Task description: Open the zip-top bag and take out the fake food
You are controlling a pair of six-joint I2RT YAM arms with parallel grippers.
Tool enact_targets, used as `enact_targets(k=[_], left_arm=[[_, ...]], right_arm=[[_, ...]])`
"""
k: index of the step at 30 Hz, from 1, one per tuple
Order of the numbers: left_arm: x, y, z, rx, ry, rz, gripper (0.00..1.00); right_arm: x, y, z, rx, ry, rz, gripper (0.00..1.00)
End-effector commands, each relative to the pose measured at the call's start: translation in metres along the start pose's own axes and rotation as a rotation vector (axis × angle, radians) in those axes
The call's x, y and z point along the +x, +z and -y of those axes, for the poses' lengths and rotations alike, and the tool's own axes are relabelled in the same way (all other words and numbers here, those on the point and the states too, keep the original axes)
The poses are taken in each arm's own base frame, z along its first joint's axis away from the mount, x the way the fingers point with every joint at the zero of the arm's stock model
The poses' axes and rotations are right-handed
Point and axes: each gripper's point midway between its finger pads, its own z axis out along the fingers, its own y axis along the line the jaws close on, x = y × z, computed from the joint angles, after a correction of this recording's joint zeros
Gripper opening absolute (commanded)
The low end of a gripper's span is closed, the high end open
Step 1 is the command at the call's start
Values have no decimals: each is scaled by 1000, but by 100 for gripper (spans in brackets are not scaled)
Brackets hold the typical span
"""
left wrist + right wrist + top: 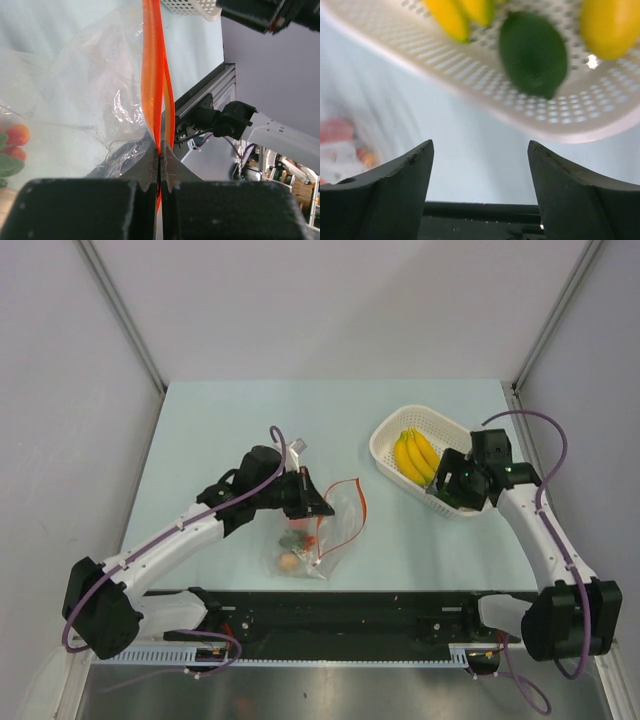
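The zip-top bag (pixel 335 530) lies crinkled on the table's near middle, its red zip strip (pixel 152 75) gaping in a loop. My left gripper (pixel 316 508) is shut on that strip, the strip pinched between its fingertips (pixel 160 152). Inside the bag are fake food pieces: red ones (pixel 17 135), a green one (pixel 6 165) and a tan one (pixel 288 561). My right gripper (pixel 438 483) hangs open and holds nothing (pixel 480 150), at the near edge of the white basket (pixel 378 445). In the basket lie the yellow banana bunch (pixel 415 453), a dark green vegetable (pixel 532 52) and a yellow fruit (pixel 607 27).
The perforated basket's rim (pixel 470 80) is close above my right fingers in the wrist view. A black rail (pixel 340 605) runs along the table's near edge between the arm bases. Grey walls close off the back and sides.
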Motion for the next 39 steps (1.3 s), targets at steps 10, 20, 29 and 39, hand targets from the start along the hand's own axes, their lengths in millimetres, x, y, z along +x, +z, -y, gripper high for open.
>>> enact_targets(k=[10, 20, 29, 39], left_arm=[[-9, 1, 35, 112, -33, 34, 0], [-20, 2, 62, 171, -37, 39, 0], [-19, 5, 83, 220, -52, 30, 0], [-8, 23, 87, 234, -88, -10, 0]], right_arm=[[79, -88, -183, -582, -332, 61, 53], [114, -69, -225, -668, -346, -62, 46], [123, -23, -225, -554, -292, -122, 29], [148, 19, -203, -493, -253, -172, 24]])
